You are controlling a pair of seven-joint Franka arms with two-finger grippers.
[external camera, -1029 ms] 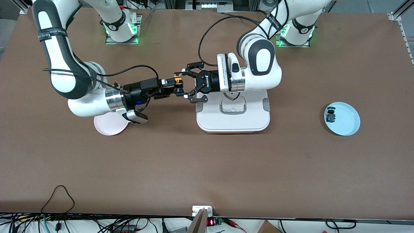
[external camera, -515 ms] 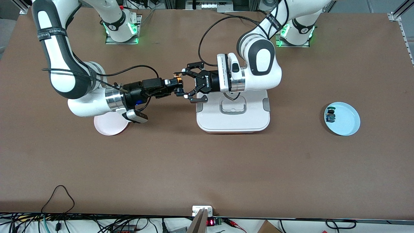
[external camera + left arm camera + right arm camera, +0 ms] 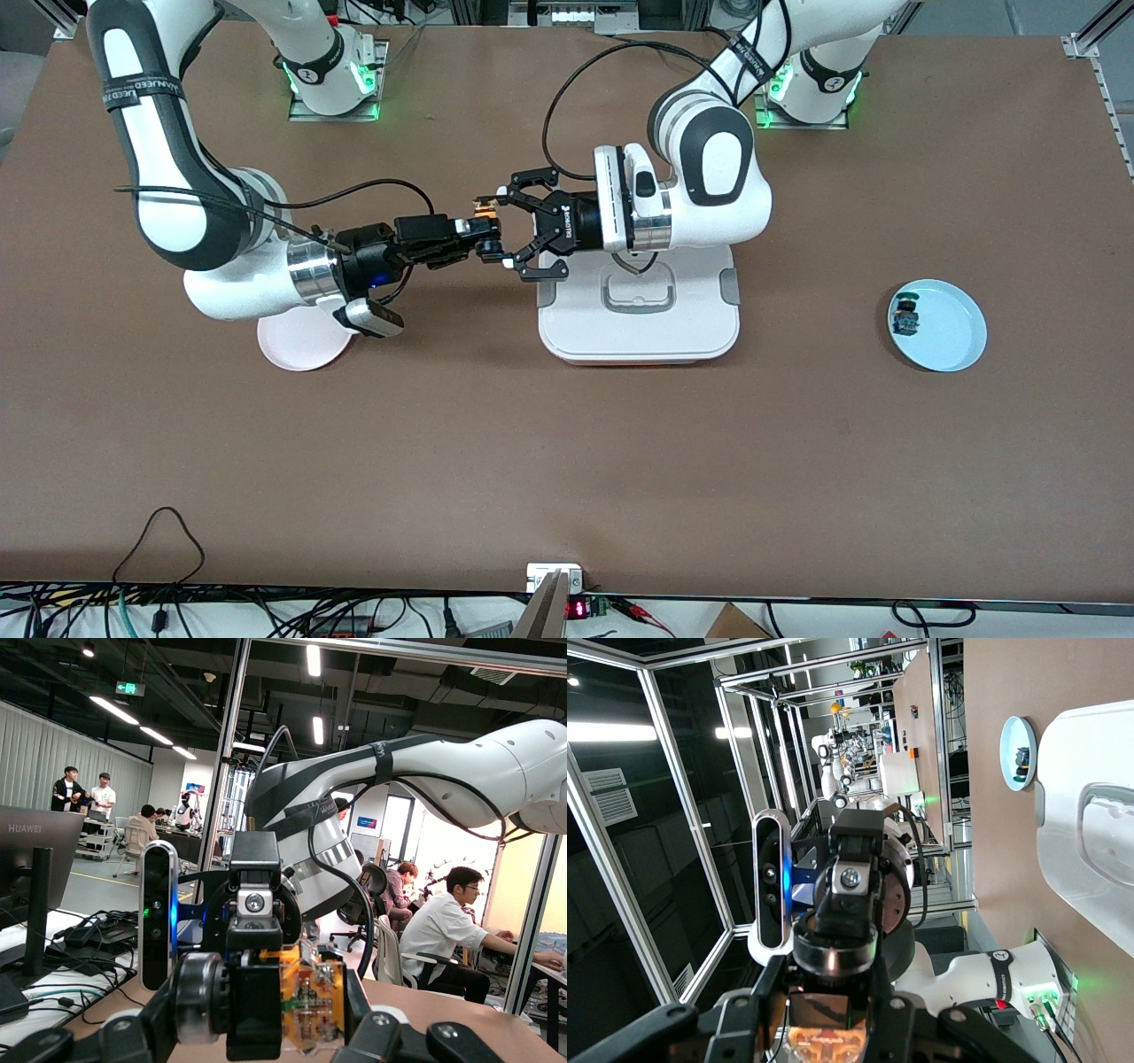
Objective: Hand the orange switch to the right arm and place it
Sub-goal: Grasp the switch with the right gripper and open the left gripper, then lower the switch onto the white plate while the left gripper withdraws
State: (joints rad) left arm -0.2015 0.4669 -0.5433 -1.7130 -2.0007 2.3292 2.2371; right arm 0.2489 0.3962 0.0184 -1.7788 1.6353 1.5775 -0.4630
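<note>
The orange switch [image 3: 484,210] is up in the air between the two grippers, over the table beside the white box. My right gripper [image 3: 487,239], slim and black on a silver wrist, is shut on it. My left gripper [image 3: 498,232], with black open-link fingers, still has the switch between its fingertips, one at each end. In the left wrist view the switch [image 3: 314,1001] shows its clear orange body, with a black finger of the right gripper [image 3: 252,1005] clamped against it. In the right wrist view the switch [image 3: 833,1032] sits between my fingers.
A white lidded box [image 3: 638,332] lies under the left wrist. A pink plate [image 3: 297,347] lies under the right wrist. A light-blue plate [image 3: 957,332] at the left arm's end holds the blue-and-green switch [image 3: 905,316].
The right gripper has closed on the switch, so less orange shows in the front view. The left gripper has stayed in place, holding the switch.
</note>
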